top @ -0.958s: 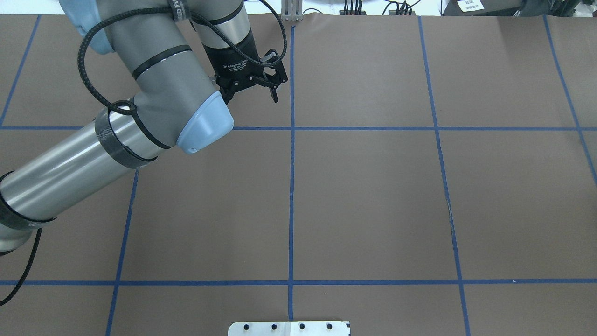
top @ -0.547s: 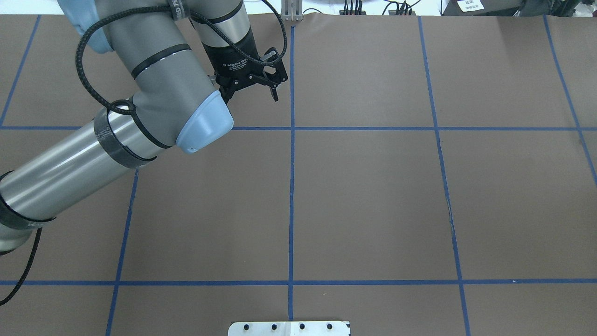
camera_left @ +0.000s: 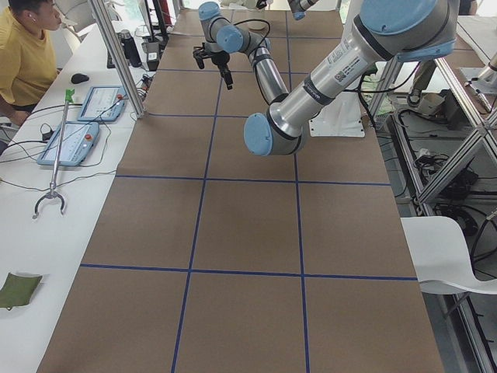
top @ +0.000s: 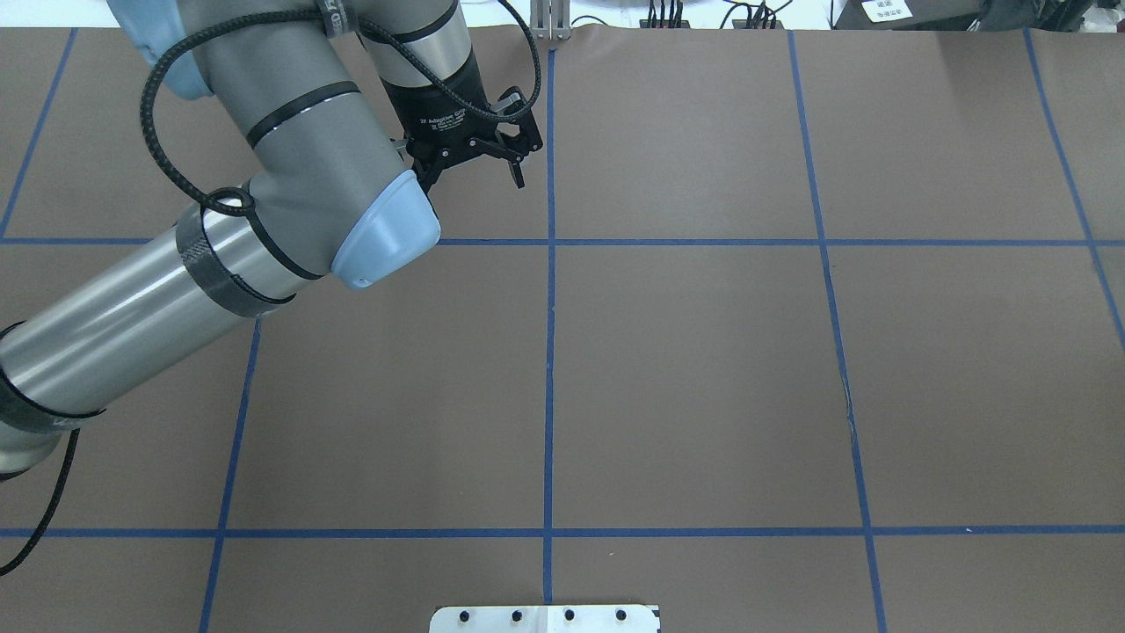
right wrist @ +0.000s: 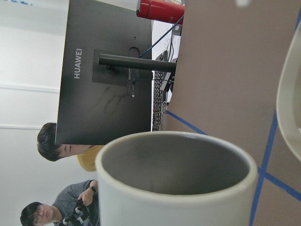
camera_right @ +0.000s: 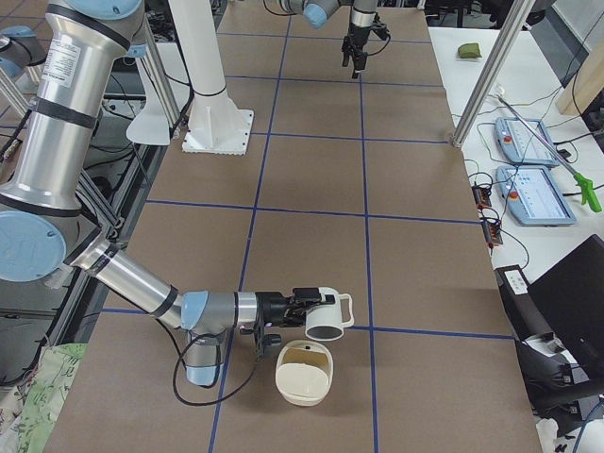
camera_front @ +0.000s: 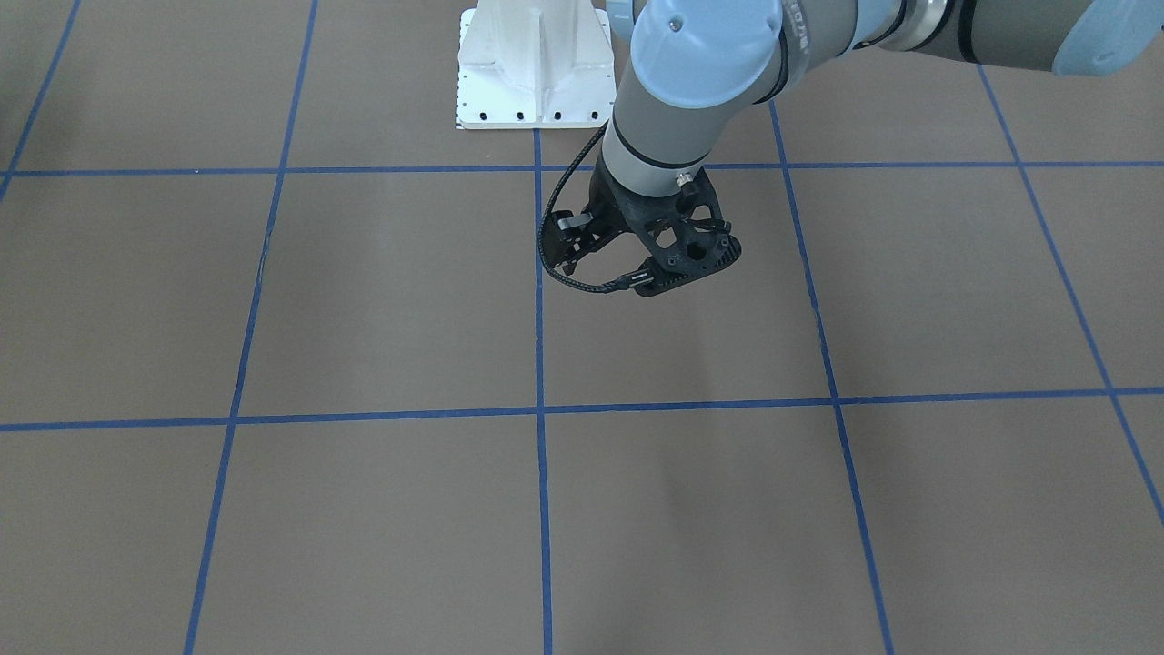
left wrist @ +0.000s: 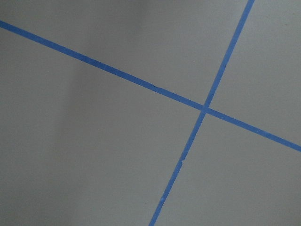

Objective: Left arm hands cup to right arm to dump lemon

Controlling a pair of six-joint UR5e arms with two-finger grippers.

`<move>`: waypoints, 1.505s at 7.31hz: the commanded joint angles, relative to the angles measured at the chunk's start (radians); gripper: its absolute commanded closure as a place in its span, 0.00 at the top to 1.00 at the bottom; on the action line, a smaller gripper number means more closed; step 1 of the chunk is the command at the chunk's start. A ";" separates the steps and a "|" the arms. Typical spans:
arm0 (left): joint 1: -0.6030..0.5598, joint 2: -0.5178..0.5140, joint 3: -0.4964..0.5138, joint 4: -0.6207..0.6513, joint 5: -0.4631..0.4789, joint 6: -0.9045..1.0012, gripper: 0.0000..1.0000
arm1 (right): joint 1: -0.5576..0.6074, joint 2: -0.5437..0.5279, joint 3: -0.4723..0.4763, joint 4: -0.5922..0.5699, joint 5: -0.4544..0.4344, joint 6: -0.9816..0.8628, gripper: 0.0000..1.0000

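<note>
**Brown paper-covered table** (top: 703, 369), blue tape grid: open room lies between the arms.

**Grey left arm** (top: 299, 149): well away, left gripper (top: 475, 176) spread wide, empty.

**Grey right arm** (camera_right: 142, 278): right gripper (camera_right: 304, 304), holding the off-white cup.

**Cream bowl** (camera_right: 302, 377).

**Off-white cup** (camera_right: 326, 316): tipped sideways just beside the bowl.

Judged step: dumping. The lemon is unseen. Next, check that the cup has emptied, minding the table's end.

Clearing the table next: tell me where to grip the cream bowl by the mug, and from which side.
Probably pinch the cream bowl by its rim from above, on the edge nearest the exterior right camera: it sits mouth up, and the tilted mug hangs by its far edge.
</note>
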 commanded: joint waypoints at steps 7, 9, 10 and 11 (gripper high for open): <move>-0.032 -0.006 -0.048 0.008 0.068 0.000 1.00 | 0.062 -0.022 -0.069 0.095 0.004 0.752 0.25; -0.043 -0.006 -0.063 0.008 0.068 0.000 1.00 | 0.077 -0.022 -0.065 0.095 0.034 0.866 0.25; -0.043 -0.006 -0.063 0.008 0.068 0.000 1.00 | 0.086 -0.022 -0.056 0.096 0.046 0.932 0.25; -0.044 -0.009 -0.063 0.008 0.068 0.000 1.00 | 0.109 -0.025 -0.036 0.111 0.086 0.930 0.25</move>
